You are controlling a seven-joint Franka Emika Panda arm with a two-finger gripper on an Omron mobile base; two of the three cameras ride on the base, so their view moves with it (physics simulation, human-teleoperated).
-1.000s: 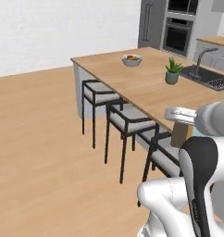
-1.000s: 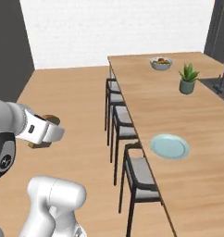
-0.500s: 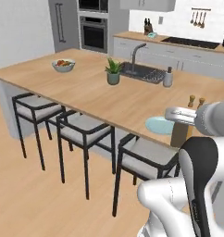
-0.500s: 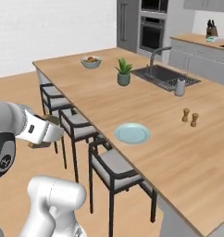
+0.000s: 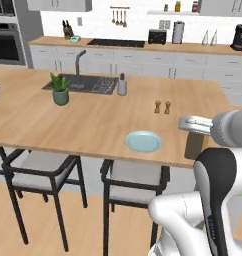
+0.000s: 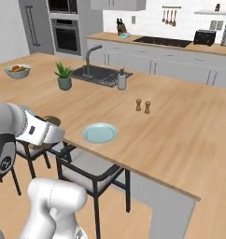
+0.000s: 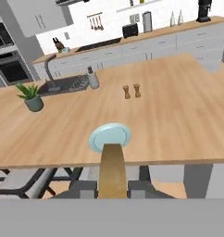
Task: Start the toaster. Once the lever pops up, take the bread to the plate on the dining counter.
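My gripper (image 7: 112,189) is shut on the bread (image 7: 112,170), a brown slice seen edge-on between the finger tips. It hangs just off the near edge of the dining counter (image 7: 178,120), above the stools. The pale blue-green plate (image 7: 110,136) lies on the counter straight beyond the bread, near that edge. In the left base view the gripper (image 5: 195,134) holds the bread (image 5: 196,146) to the right of the plate (image 5: 143,141). From the right base camera the gripper (image 6: 48,133) and bread (image 6: 51,120) sit left of the plate (image 6: 100,133). The black toaster (image 5: 157,36) stands on the far wall worktop.
Two shakers (image 5: 162,107) stand on the counter behind the plate. The sink (image 5: 88,84) with tap, a bottle (image 5: 122,85) and a potted plant (image 5: 60,90) are at the left. Black stools (image 5: 133,180) stand under the near edge. A fruit bowl (image 6: 19,70) sits far left.
The whole scene has shifted as the base turned right to face the island; the plate now lies close in front. The gripper keeps the bread, held the same way.
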